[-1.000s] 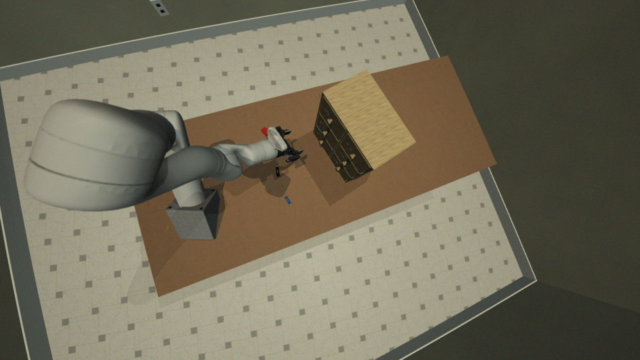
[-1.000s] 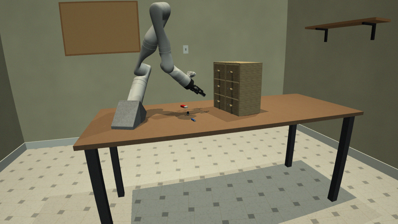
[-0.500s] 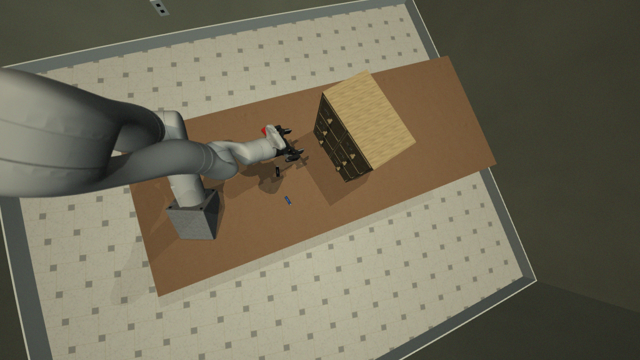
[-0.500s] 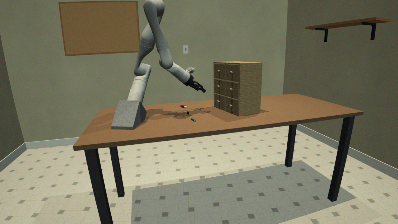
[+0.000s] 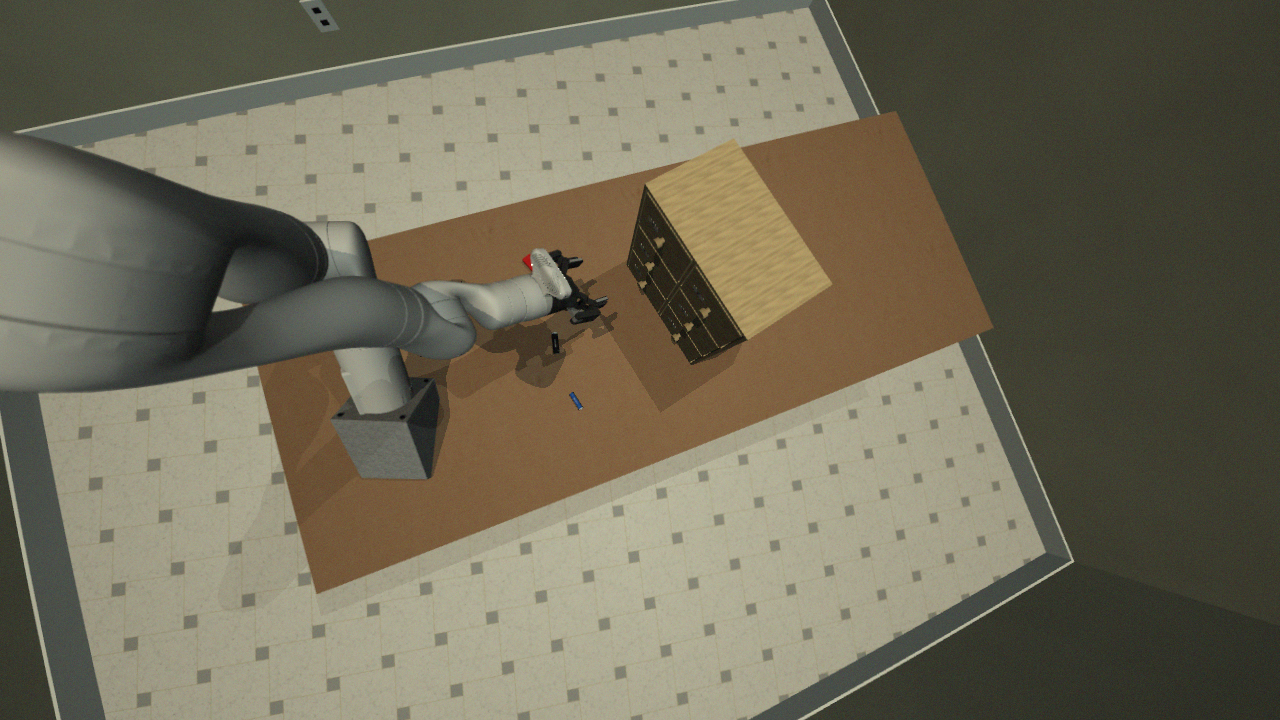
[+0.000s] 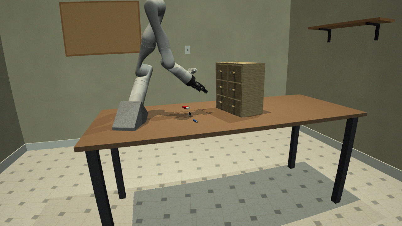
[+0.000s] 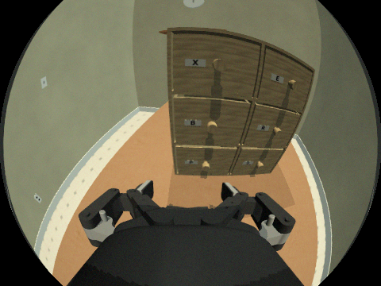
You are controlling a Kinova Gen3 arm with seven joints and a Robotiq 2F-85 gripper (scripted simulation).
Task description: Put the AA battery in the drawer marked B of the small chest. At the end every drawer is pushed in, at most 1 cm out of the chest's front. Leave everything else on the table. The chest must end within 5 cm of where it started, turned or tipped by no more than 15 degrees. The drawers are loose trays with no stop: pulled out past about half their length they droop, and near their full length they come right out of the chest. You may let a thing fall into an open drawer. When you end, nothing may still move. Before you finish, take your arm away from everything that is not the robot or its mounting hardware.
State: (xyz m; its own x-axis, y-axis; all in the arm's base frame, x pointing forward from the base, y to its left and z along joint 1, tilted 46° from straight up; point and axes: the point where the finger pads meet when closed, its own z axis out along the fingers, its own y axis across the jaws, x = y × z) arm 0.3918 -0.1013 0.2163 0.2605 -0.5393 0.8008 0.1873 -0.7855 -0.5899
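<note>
The small wooden chest (image 5: 733, 232) (image 6: 252, 87) (image 7: 217, 79) stands on the table (image 5: 501, 483) (image 6: 281, 112) with all six drawers pushed in, each with a pale knob and a small label. The two bottom labels are too small to read. My gripper (image 5: 590, 283) (image 6: 206, 91) (image 7: 187, 190) is open and empty. It hangs in the air a short way in front of the chest's drawer front and points at it. The small blue AA battery (image 5: 577, 401) (image 6: 195, 121) lies on the table, below and to the near side of the gripper.
A small black object (image 5: 554, 342) (image 6: 190, 114) lies on the table under the arm. A red and white block (image 5: 528, 259) (image 6: 185, 107) lies behind the gripper. The grey robot base (image 5: 389, 434) (image 6: 129, 115) stands at the table's left end.
</note>
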